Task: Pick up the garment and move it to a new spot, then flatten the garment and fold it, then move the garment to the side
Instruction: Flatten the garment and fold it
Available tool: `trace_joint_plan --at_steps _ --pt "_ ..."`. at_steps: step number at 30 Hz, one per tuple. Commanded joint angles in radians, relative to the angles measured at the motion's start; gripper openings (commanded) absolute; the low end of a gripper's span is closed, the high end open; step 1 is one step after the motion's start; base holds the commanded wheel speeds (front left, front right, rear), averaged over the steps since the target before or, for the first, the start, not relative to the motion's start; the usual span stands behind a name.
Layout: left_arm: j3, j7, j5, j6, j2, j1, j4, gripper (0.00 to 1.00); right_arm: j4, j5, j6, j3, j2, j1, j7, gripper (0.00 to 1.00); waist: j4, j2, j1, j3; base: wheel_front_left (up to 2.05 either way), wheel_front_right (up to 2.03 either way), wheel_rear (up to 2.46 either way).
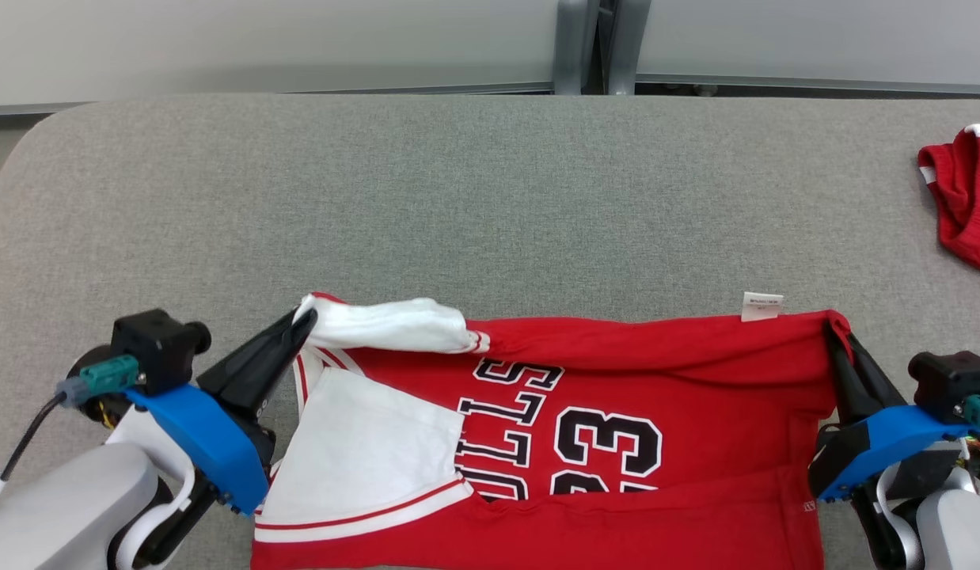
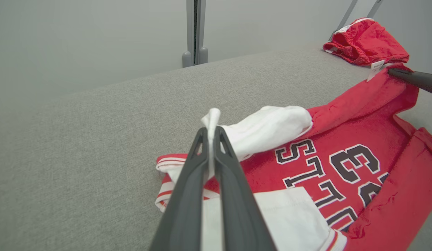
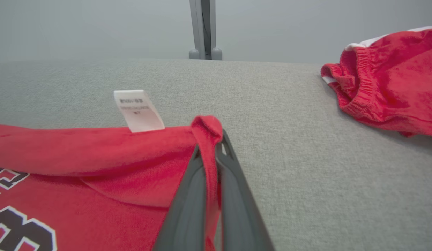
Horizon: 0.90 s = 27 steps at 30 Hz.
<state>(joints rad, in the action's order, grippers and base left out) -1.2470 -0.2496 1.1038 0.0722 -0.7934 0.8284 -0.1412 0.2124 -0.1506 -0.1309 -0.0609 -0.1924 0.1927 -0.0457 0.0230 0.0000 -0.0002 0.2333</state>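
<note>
Grey fabric-covered worktop (image 1: 490,198), rounded corner at far left. Behind it are pale wall panels (image 1: 260,39) with a grey post (image 1: 593,43) between them. A second red garment (image 1: 961,202) lies bunched at the far right edge of the worktop, well apart from the task item.

The garment (image 1: 601,356) is a red jersey with white sleeves and black-and-white lettering (image 1: 569,427) facing up. It sits at the near edge of the worktop, centred in front of the robot. Its long axis runs left to right across the head view, with the white sleeve (image 1: 387,324) end on the robot's left and the plain red end on the right. A small white label (image 1: 762,305) sticks up from the far edge near the right corner. That far edge is pulled fairly straight between the two arms.

The left end effector (image 1: 304,317) is closed, pinching white sleeve fabric at the far left corner. The right end effector (image 1: 834,326) is closed, pinching the red far right corner.
</note>
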Motion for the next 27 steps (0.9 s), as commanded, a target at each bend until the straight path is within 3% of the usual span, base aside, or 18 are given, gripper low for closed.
trace_joint_plan --at_steps 1,8,9,10,11,18,27 --pt "0.002 -0.008 0.003 0.011 -0.013 -0.027 0.011 0.0 -0.002 0.002 0.0 0.0 0.002 -0.022 0.013 0.0 0.005 0.0 0.0002 -0.006 0.0 0.0 0.0" --pt "0.008 -0.014 0.025 0.053 -0.027 -0.145 0.05 0.0 0.0 -0.008 0.0 -0.014 0.015 -0.1 0.063 0.0 0.013 0.0 0.0002 -0.028 0.0 0.0 0.0" --pt "0.009 -0.014 0.031 0.058 -0.022 -0.162 0.051 0.0 -0.002 -0.013 0.0 -0.019 0.018 -0.108 0.074 0.4 0.013 0.0 0.0002 -0.03 0.0 0.0 0.0" --pt "0.012 -0.015 0.033 0.063 -0.018 -0.176 0.051 0.45 -0.002 -0.014 0.0 -0.022 0.021 -0.116 0.082 0.94 0.013 0.0 0.0002 -0.033 0.0 0.0 0.0" --pt "0.017 -0.016 0.031 0.07 -0.018 -0.186 0.049 1.0 -0.002 -0.019 0.0 -0.025 0.024 -0.124 0.092 1.0 0.012 0.0 0.0002 -0.037 0.0 0.0 0.0" --pt "0.149 -0.016 -0.014 0.112 0.004 -0.283 0.063 1.0 -0.024 -0.034 0.0 -0.035 0.028 -0.18 0.17 1.0 0.01 0.0 0.0002 -0.069 0.0 0.0 0.0" --pt "0.532 -0.016 -0.332 0.21 0.124 -0.484 0.121 1.0 -0.09 -0.03 0.0 -0.048 0.033 -0.185 0.229 1.0 0.001 0.0 0.0002 -0.081 0.0 0.0 0.0"
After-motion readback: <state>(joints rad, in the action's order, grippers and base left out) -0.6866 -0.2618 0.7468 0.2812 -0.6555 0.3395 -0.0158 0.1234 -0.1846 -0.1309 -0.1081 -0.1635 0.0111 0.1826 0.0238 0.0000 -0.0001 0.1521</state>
